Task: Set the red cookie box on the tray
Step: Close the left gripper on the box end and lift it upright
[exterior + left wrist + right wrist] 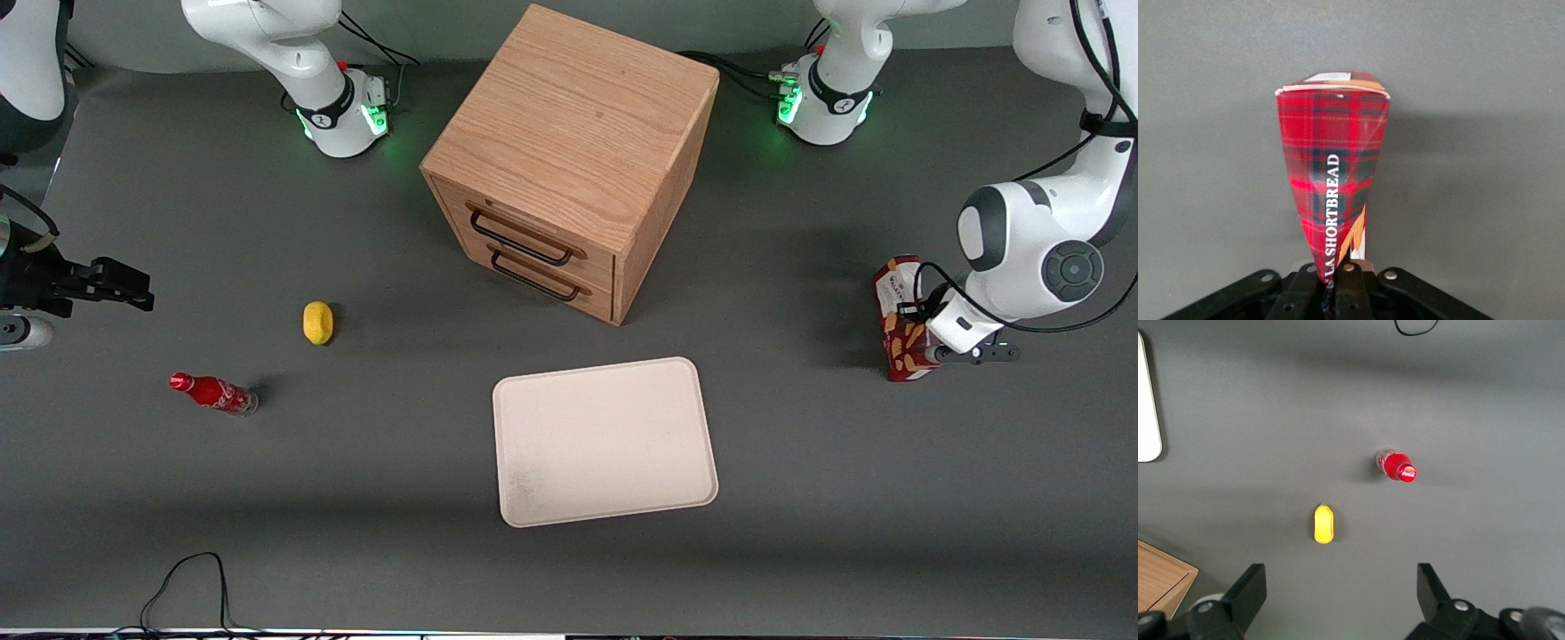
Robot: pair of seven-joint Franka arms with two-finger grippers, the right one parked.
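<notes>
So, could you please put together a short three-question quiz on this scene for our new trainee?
1. True or false: the left arm's gripper is shut on the long dark-red tartan cookie box.
2. What lies on the large flat cream-white tray?
3. Which is nearer the front camera: the small yellow lemon-like object or the small red soda bottle?

Key: 1 true. 2 nothing. 3 the bottle.
</notes>
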